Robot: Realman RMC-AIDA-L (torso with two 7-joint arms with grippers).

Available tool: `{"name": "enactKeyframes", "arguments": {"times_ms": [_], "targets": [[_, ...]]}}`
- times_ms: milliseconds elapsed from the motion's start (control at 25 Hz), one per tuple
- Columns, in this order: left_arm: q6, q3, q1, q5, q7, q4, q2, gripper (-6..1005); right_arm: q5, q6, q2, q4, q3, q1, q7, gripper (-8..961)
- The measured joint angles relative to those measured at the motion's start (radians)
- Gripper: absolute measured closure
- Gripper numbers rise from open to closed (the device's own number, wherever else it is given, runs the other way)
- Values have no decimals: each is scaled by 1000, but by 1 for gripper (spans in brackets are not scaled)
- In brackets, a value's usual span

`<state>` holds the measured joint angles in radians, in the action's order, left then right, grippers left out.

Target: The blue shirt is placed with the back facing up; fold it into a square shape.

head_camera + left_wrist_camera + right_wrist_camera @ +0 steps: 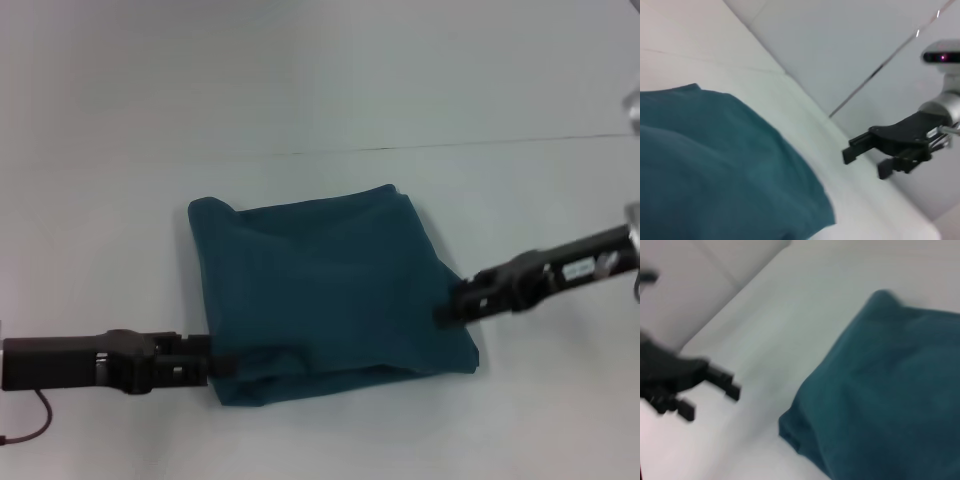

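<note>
The shirt (325, 290) looks folded square. My left gripper (222, 366) and right gripper (445, 312) sit at its edges, both with fingers apart. Next I'd back off.

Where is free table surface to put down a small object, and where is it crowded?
Free: the white table beyond the folded dark teal-blue fabric shirt. Crowded: its near corners, with the left gripper and right gripper.
</note>
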<state>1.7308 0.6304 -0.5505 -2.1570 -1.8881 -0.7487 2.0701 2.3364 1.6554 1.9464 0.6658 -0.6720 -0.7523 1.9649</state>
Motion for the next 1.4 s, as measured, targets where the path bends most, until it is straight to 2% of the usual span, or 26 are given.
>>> {"name": "enactKeyframes", "arguments": {"times_ms": [40,80,200,280,520,760,1000,1400], "targets": [[1,0,0,-8,22,-7,0,243,0,0,9,6,-4,4,-21,220],[5,4,0,-12,43,-12,0,247,0,1,28,21,-11,12,-46,226],[8,25,-2,-16,103,-27,2,259,1,-3,65,52,-27,21,-71,224],[0,37,-2,-16,131,-34,7,263,0,-8,84,61,-39,19,-74,222],[-23,40,-4,-16,153,-37,16,263,-5,3,120,63,-92,6,-86,217],[-26,42,-9,-15,146,-36,20,261,-14,-1,134,63,-109,6,-97,212],[-38,94,-18,-21,138,-38,25,255,-48,25,131,64,-114,12,-115,204],[-80,98,-31,-21,14,-31,4,261,-122,27,134,64,-109,37,-193,206]]}}
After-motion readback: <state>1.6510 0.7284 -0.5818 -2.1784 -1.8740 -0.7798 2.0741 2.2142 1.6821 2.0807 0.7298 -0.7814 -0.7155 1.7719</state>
